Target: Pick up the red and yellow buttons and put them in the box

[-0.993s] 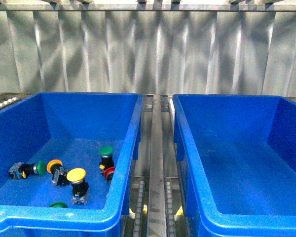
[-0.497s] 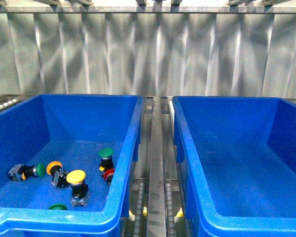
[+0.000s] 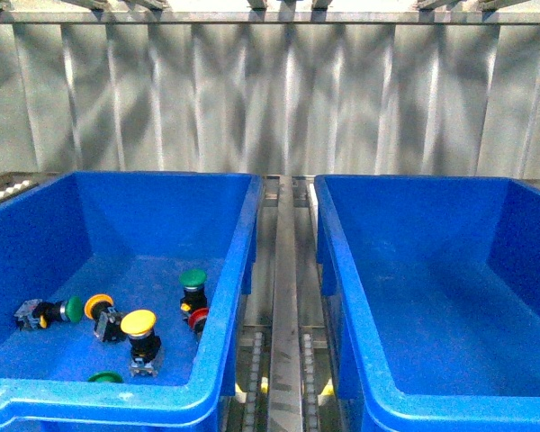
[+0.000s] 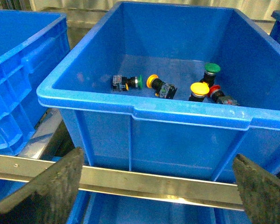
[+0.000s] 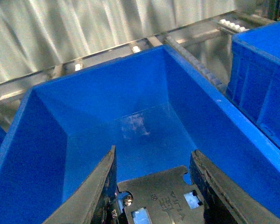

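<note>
- The right box (image 3: 342,297) had shown a red speck at the far right edge of the front view half a second earlier. That speck was now gone, and the box's visible floor was bare. I judged that no button had been delivered there yet.
- Apart from one between the right gripper's fingers, the left box (image 3: 225,297) held every button in view, and none of them had moved.
- The metal rail (image 3: 285,297) ran between the two boxes. It lay below the rims of the tall box walls, out of the way of any carry across.
- The left gripper (image 4: 157,155) hung spread wide and empty, outside the left box's near wall.
- The right gripper (image 5: 153,151) hovered over the right box. A black part (image 5: 163,200) filled the gap between its fingers, and I could not tell whether it was gripped.
- The upright yellow button (image 3: 139,322) stood clear, with the tipped yellow button (image 3: 97,305) just beside it.
- The red button (image 3: 199,317) lay against the box wall, touching a green button (image 3: 193,278) that crowded any grasp.
</note>
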{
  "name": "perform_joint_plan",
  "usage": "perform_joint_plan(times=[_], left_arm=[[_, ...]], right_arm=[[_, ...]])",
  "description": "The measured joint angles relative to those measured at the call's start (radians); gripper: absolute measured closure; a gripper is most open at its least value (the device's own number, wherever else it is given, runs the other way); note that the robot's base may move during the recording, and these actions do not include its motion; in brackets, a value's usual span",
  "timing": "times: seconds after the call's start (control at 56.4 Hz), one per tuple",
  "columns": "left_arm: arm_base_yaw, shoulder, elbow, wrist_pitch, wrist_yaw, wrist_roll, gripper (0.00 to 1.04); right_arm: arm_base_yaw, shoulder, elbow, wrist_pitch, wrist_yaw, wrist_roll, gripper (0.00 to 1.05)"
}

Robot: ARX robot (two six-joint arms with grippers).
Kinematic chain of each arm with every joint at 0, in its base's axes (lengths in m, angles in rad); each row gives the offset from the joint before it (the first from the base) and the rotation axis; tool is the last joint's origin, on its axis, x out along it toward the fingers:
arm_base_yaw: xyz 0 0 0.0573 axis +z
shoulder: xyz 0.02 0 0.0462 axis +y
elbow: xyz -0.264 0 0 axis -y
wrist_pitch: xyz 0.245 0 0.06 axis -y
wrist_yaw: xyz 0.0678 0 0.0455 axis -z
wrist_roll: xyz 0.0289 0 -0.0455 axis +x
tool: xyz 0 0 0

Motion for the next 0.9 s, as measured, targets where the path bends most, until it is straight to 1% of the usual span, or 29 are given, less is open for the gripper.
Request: perform_joint_plan(times=[0.018,0.089,0.248,0.355,0.426,0.55,0.692,0.816,0.869,0.905], left_arm=[[0.0,0.0,0.0,0.0,0.0,0.001,0.06],[0.0,0.0,0.0,0.0,0.0,0.002,0.09],[0.0,0.0,0.0,0.0,-0.003,0.002,0.08],[0.0,0.0,0.0,0.0,-0.003,0.002,0.08],[0.0,0.0,0.0,0.0,-0.003,0.002,0.08],[0.0,0.0,0.0,0.0,-0.002,0.002,0.08],[0.0,0.0,0.0,0.001,-0.002,0.002,0.08],[0.0,0.0,0.0,0.002,0.0,0.003,0.08],[0.0,0.0,0.0,0.002,-0.001,0.002,0.08],[0.0,0.0,0.0,0.002,-0.001,0.003,0.08]], right_arm=[[0.0,0.0,0.0,0.003,-0.001,0.0,0.65],[0.001,0.0,0.0,0.003,-0.008,0.011,0.65],[-0.01,0.0,-0.004,-0.016,0.003,0.068,0.65],[-0.025,0.0,-0.006,-0.016,-0.025,0.083,0.65],[-0.053,0.005,-0.006,-0.018,-0.045,0.093,0.65],[-0.134,0.019,0.008,-0.034,-0.083,0.103,0.65],[-0.247,0.057,0.089,-0.045,-0.137,0.103,0.65],[-0.334,0.106,0.175,-0.045,-0.127,0.087,0.65],[-0.37,0.148,0.224,-0.043,-0.113,0.056,0.65],[-0.387,0.171,0.253,-0.061,-0.121,0.045,0.65]])
